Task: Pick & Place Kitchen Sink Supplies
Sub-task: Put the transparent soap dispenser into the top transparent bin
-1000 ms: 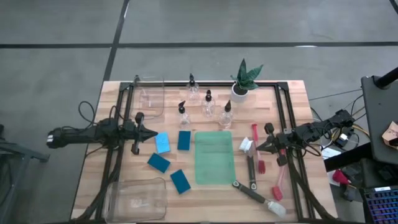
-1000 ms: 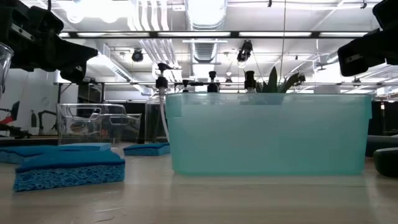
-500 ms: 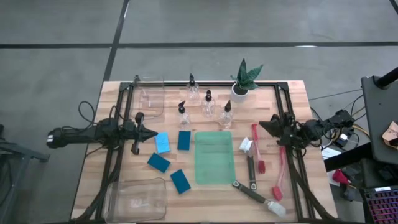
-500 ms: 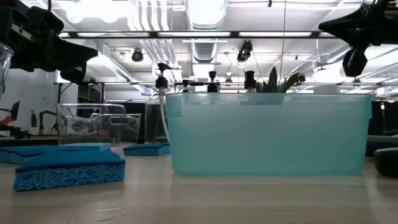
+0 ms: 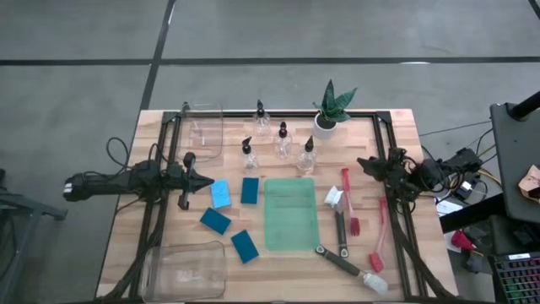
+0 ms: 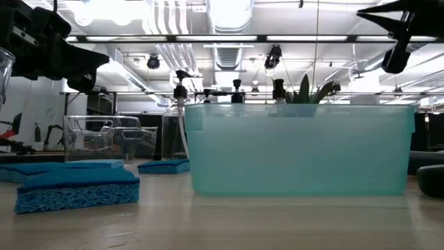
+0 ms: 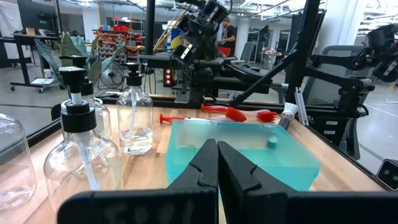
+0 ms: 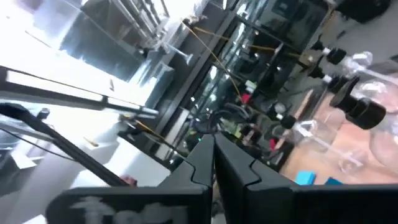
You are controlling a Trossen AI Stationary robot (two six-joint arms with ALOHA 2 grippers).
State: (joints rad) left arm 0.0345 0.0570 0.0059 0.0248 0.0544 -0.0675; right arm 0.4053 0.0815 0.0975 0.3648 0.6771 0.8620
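Note:
Four clear bottles with black tops stand at the table's far middle; they also show in the left wrist view. Four blue sponges lie flat left of the green bin. Red brushes and black-handled ones lie right of the bin. My left gripper is shut and hovers left of the sponges, touching nothing. My right gripper is shut and raised above the table's right side, beyond the brushes; its wrist view looks up into the room.
A clear bin stands at the far left and another at the near left corner. A potted plant stands at the far edge, right of the bottles. Bare wood lies between the brushes and the bottles.
My right gripper has left the brushes, moving toward the table's far edge and upward, and it has tipped so that its wrist view looks up into the room. The left arm has kept still. No object has moved.

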